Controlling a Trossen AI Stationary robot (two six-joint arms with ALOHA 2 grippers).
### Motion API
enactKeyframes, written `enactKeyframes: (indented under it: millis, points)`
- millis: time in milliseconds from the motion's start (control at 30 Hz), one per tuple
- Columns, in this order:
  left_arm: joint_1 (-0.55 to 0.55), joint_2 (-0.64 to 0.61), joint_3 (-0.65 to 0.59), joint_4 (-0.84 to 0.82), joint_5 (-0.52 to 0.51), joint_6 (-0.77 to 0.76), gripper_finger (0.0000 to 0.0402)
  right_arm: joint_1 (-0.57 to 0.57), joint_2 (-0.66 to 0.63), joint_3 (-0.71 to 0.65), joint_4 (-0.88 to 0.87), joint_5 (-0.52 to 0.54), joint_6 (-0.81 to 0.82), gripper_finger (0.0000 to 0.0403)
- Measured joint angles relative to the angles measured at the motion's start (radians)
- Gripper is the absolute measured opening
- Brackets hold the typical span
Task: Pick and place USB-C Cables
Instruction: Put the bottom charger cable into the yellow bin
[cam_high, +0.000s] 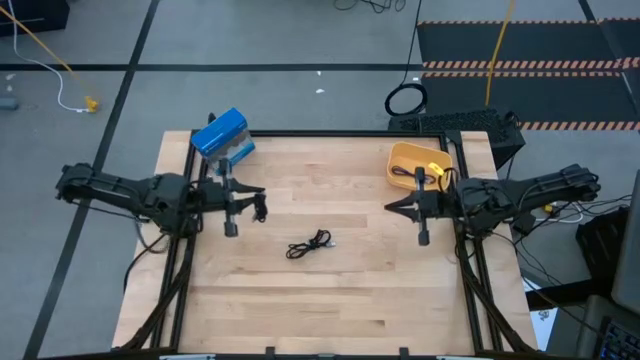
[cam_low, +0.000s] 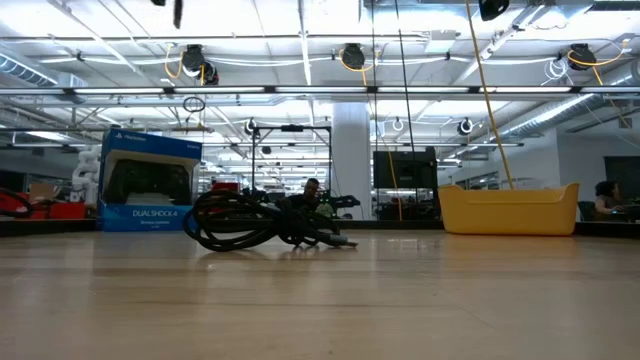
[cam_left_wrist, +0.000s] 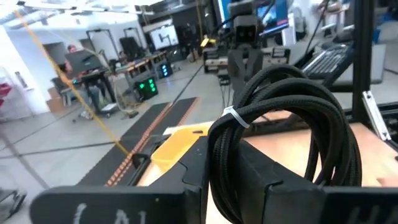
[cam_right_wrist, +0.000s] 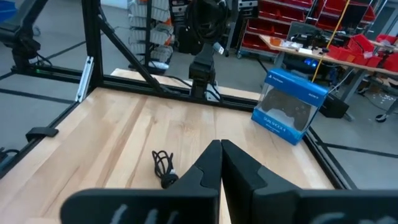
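One black USB-C cable (cam_high: 308, 244) lies in a loose coil on the table's middle; it also shows in the low view (cam_low: 250, 220) and the right wrist view (cam_right_wrist: 163, 167). My left gripper (cam_high: 254, 204) hangs above the table's left part, shut on a second black braided cable coil (cam_left_wrist: 280, 118). My right gripper (cam_high: 392, 207) is shut and empty, hovering in front of the yellow bin (cam_high: 420, 163), right of the lying cable; its fingers (cam_right_wrist: 221, 149) point toward the left arm. Something thin and dark lies in the bin; I cannot tell what it is. No bluish-purple cable shows. My left gripper pinches the black braided coil between its two fingers (cam_left_wrist: 199, 174), on the bundled strands just below the white tie (cam_left_wrist: 231, 116). The coil is lifted clear of the table and loops out beyond the fingertips.
A blue game-controller box (cam_high: 222, 137) stands at the far left of the table. The yellow bin (cam_low: 508, 208) sits at the far right. A black frame rail (cam_right_wrist: 118, 37) borders the table. Bare wood lies along the near half (cam_high: 320, 310).
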Motion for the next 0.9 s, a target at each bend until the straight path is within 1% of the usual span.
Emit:
enactKeyframes:
  millis: [167, 333, 500, 667, 733, 900]
  points:
    - [0.036, 0.129, 0.0, 0.228, 0.088, 0.045, 0.0056, 0.0, 0.045, 0.0, 0.097, 0.0, -0.025, 0.0]
    - [0.089, 0.279, 0.0, 0.461, 0.158, 0.055, 0.0056, 0.0, 0.093, 0.0, 0.178, 0.0, -0.028, 0.0]
    - [0.152, 0.413, 0.002, 0.658, 0.277, -0.008, 0.0056, -0.006, 0.144, 0.0, 0.248, 0.0, -0.034, 0.0]
    - [0.188, 0.534, 0.076, 0.662, 0.356, -0.083, 0.0056, -0.016, 0.199, 0.0, 0.344, -0.002, -0.046, 0.0]
    - [0.189, 0.58, 0.111, 0.66, 0.365, -0.087, 0.0056, -0.017, 0.224, 0.0, 0.384, -0.004, -0.048, 0.0]
    - [0.188, 0.669, 0.19, 0.66, 0.369, -0.088, 0.0056, -0.017, 0.285, 0.0, 0.484, -0.056, -0.063, 0.0]
